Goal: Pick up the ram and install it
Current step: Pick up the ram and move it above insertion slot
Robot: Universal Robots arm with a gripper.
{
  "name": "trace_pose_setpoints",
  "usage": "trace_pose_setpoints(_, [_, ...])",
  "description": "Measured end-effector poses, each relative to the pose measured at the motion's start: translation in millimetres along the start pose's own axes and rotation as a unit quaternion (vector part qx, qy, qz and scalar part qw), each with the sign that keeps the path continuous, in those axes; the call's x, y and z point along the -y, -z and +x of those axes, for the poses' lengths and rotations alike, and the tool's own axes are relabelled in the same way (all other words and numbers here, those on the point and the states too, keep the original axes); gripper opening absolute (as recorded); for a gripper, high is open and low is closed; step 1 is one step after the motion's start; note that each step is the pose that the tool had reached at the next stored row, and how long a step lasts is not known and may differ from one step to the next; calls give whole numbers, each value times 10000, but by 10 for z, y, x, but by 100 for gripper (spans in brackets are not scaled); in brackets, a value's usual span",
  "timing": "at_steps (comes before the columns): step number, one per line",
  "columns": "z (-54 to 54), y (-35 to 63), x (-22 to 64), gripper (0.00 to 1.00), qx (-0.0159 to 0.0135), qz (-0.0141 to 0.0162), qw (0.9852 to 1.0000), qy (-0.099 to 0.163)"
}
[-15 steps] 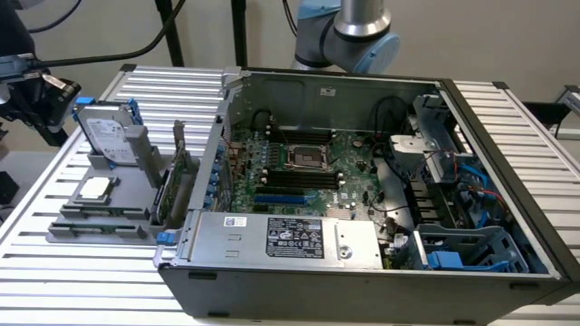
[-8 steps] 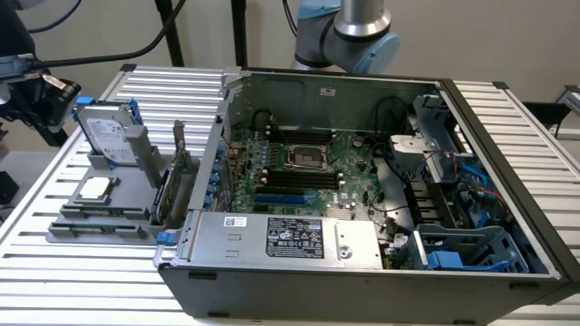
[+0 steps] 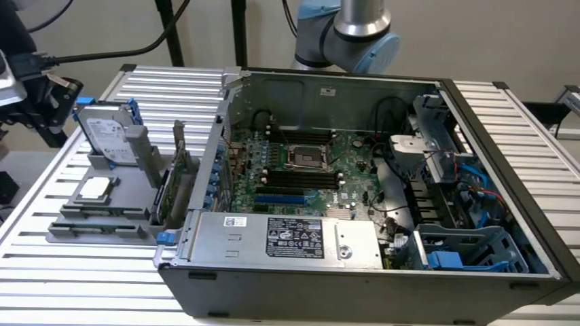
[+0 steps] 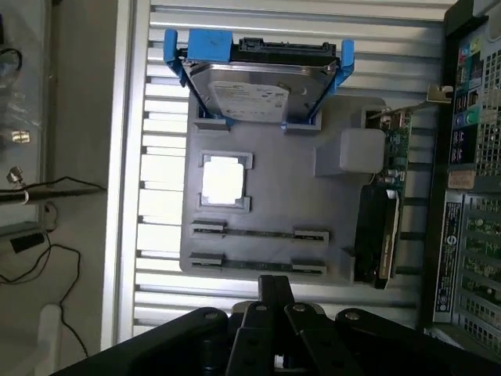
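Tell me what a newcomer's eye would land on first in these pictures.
The big open computer case dominates the exterior view, its motherboard laid bare. On the exterior view's left sits a grey holder carrying a hard drive in a blue bracket, a silver processor chip and two ram sticks. In the wrist view the gripper hovers close to the ram sticks.

Open computer case (image 3: 363, 292) sits on the slatted table (image 3: 73, 285), motherboard (image 3: 308, 170) exposed. Left of it I see a gray tray (image 3: 136, 197) — hard drive (image 3: 107, 136) upright at the far end, silver processor (image 3: 95, 190) mid-tray, ram (image 3: 98, 228) standing on edge at the near end. Robot arm (image 3: 358, 27) stands beyond the case's far wall.
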State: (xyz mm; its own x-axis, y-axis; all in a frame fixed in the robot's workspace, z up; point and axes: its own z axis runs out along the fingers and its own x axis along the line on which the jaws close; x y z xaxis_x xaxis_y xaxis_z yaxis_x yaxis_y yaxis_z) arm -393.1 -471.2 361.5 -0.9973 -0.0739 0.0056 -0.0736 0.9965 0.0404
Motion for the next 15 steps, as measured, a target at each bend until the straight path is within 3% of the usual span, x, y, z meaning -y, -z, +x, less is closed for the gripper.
trace_pose_setpoints(4, [0,-12,1,11,-14,2,9994,359])
trace_pose_setpoints(8, [0,-25,1,11,-29,4,9974,721])
trace_pose_setpoints(12, [0,-37,1,11,-44,6,9941,1082])
trace_pose_setpoints(15, [0,-47,2,11,-55,7,9907,1357])
